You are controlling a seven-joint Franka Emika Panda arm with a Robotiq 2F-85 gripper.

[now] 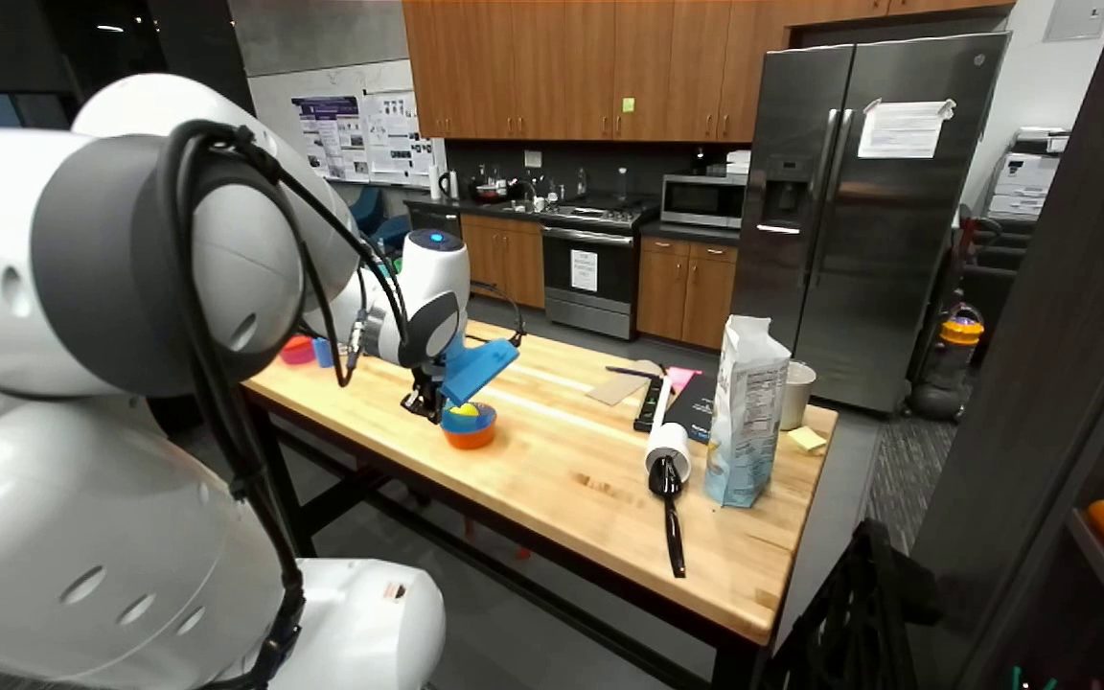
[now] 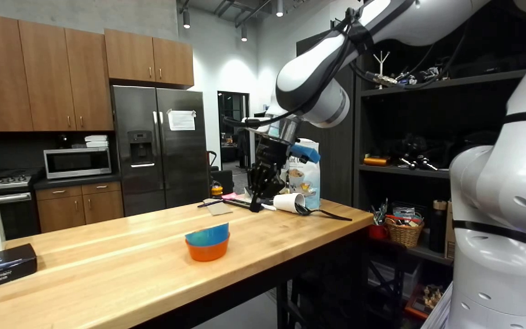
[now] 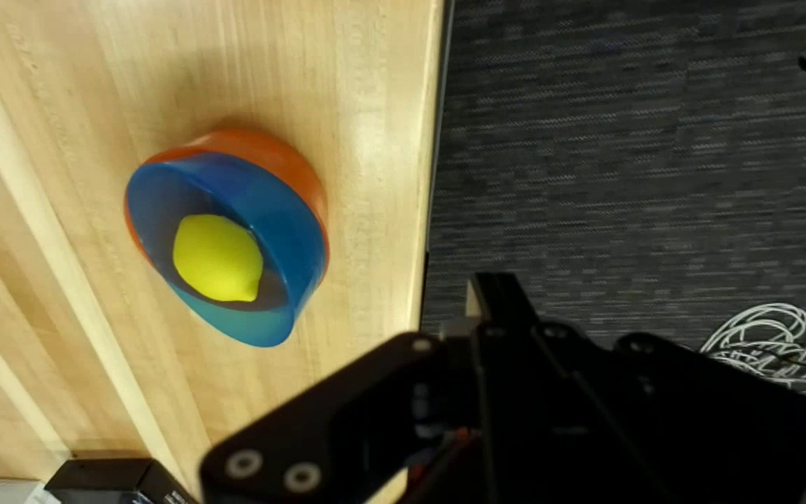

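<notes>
Close to the long side of the table (image 3: 368, 210), a yellow lemon (image 3: 217, 257) lies in a see-through blue bowl (image 3: 284, 231), and the blue bowl sits tilted inside an orange bowl (image 3: 266, 148), one part of its rim reaching out past the orange one. The orange bowl rests straight on the pale wood.

The claw (image 3: 481, 299) hangs off to the side, apart from both bowls and the lemon, its fingers drawn together into one narrow tip. In the wrist view that tip appears just past the table's edge, against dark carpet (image 3: 585, 175), with a coil of white cable (image 3: 770, 343) lying on the floor.

In an exterior view a black box (image 2: 18, 262) lies on the same table, well apart from the bowls. Toward the other end, a tall bag (image 1: 748, 412) stands upright. Just beside it a white cup (image 1: 669, 441) lies on its side, and a black ladle (image 1: 672, 522) has its head at the cup's mouth and its handle stretched out over the wood. A beige canister (image 1: 798, 393) stands behind the bag.

Across the room I see a steel refrigerator (image 1: 907, 220) with a sheet of paper (image 1: 905, 131) on its door, a microwave (image 1: 701, 199) and a stove (image 1: 615, 264).
</notes>
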